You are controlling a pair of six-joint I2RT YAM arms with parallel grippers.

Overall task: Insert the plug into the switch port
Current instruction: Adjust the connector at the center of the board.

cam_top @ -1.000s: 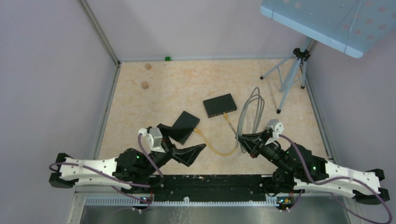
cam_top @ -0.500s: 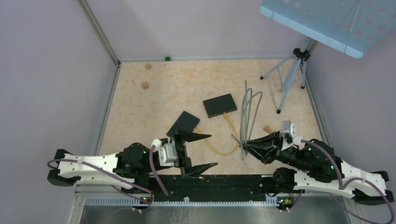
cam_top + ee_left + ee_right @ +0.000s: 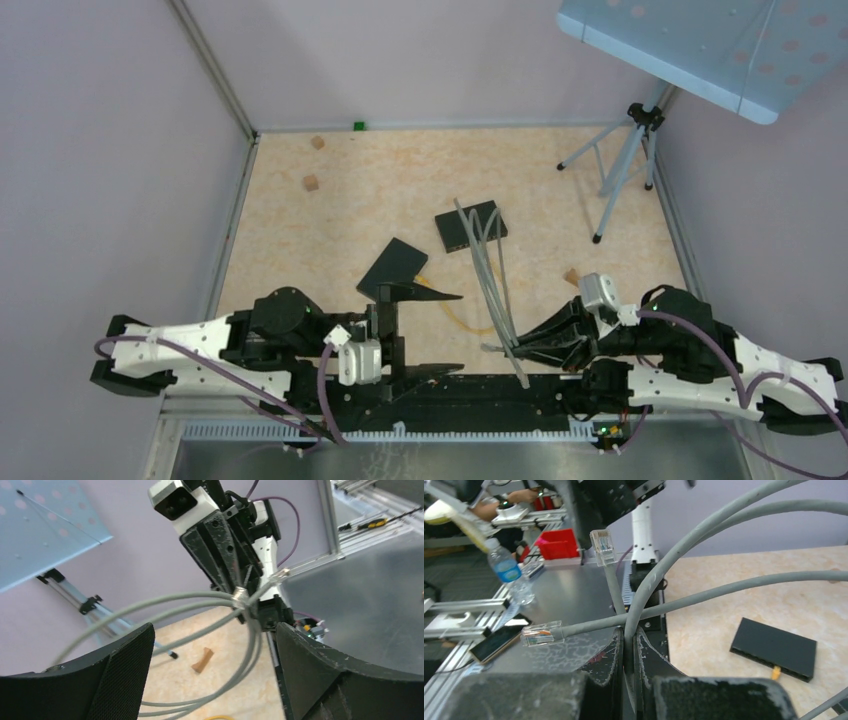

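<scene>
Right claw (image 3: 522,346) is back by the bases now, clamped near the ends of the grey cable (image 3: 488,275); left claw (image 3: 428,332) gapes empty. Plug (image 3: 602,546) sticks out free past the right claw. Cable looks light and springy, so I'd regrip just behind the plug.

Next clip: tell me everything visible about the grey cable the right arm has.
The grey cable is a thin, round, flexible network lead, looped into several strands. The right gripper is shut on the bundle near its ends. Two clear plastic plugs stick out past the grip, one pointing up, one sideways, neither in a port. The loops fan away toward the black switch.
</scene>
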